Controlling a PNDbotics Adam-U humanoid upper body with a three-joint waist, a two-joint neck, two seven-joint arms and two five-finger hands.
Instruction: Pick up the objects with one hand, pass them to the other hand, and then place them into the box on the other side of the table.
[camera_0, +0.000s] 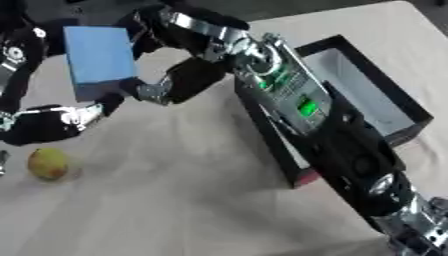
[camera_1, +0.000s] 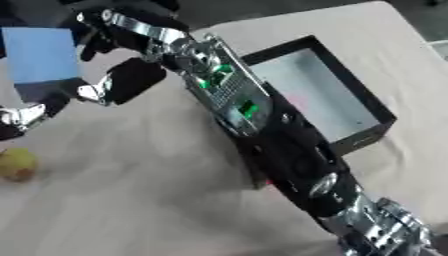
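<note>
Beige counter (camera_0: 201, 200) noted; dark floor beyond black box (camera_1: 372, 107). No legible writing. Blue block (camera_0: 98, 57) gripped between both hands: right hand (camera_0: 179, 82), left hand (camera_0: 61, 120). Yellow fruit (camera_0: 48, 163) left of box.

Block (camera_0: 99, 55) far left between both hands, box (camera_0: 376, 95) right, round fruit (camera_0: 48, 163) near left

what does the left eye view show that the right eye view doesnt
The left eye view shows more of the robot's left hand. Only the right eye view shows the pinkish patch inside the box unobstructed. Both show the blue block held between the hands, the right hand, and the yellow fruit on the table.
</note>
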